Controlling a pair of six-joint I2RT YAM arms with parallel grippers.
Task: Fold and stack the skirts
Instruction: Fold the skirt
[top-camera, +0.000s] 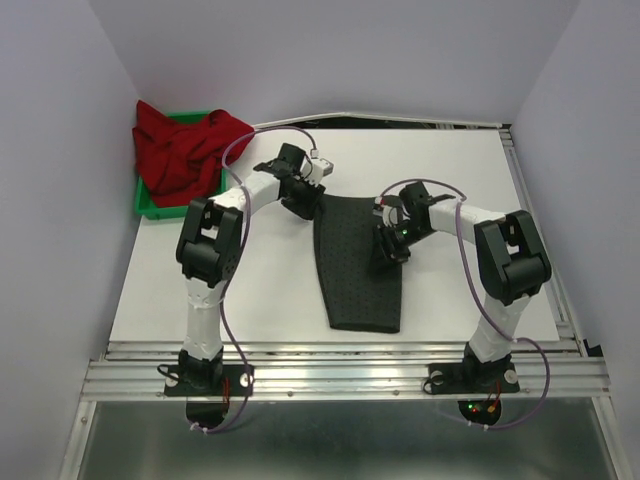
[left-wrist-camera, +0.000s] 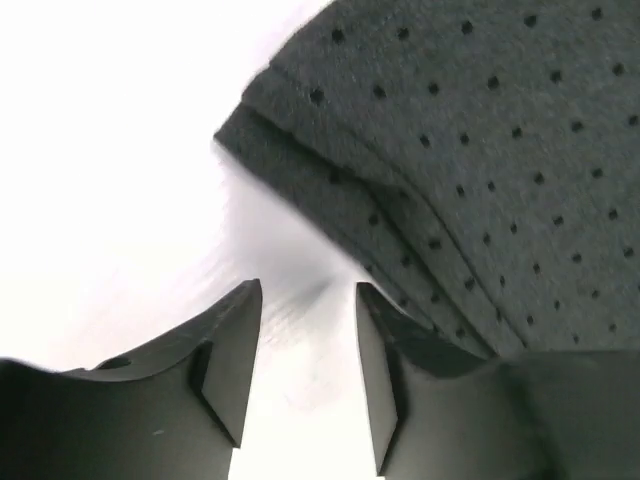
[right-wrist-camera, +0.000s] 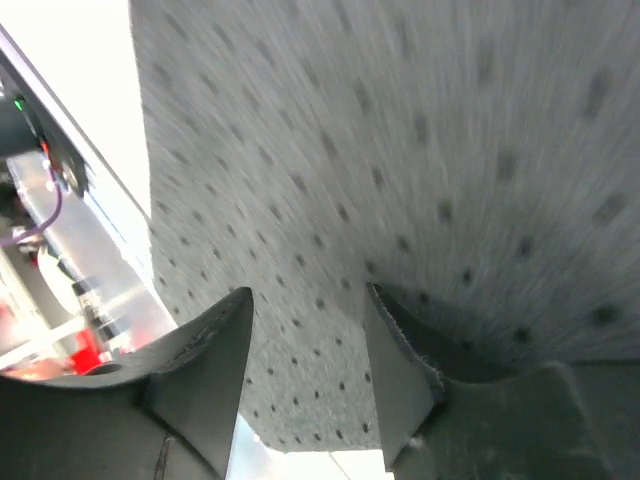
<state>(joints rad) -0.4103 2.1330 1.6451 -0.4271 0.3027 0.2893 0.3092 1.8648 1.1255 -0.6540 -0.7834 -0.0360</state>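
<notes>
A charcoal skirt (top-camera: 358, 265) with fine dots lies on the white table as a long narrow strip, wider at its far end. My left gripper (top-camera: 303, 202) is at the strip's far left corner. In the left wrist view that gripper (left-wrist-camera: 308, 300) is open over bare table, with the skirt's layered corner (left-wrist-camera: 470, 140) just ahead and to the right. My right gripper (top-camera: 388, 248) is over the strip's right edge. The right wrist view shows it (right-wrist-camera: 308, 300) open, with dotted skirt cloth (right-wrist-camera: 400, 150) filling the view beneath and nothing pinched. A red skirt (top-camera: 185, 150) lies bunched in a heap at the far left.
A small green bin (top-camera: 150, 208) at the far left corner holds the red heap, which spills over its rim. Grey walls close in the table on the left, back and right. A metal rail (top-camera: 340, 365) runs along the near edge by the arm bases.
</notes>
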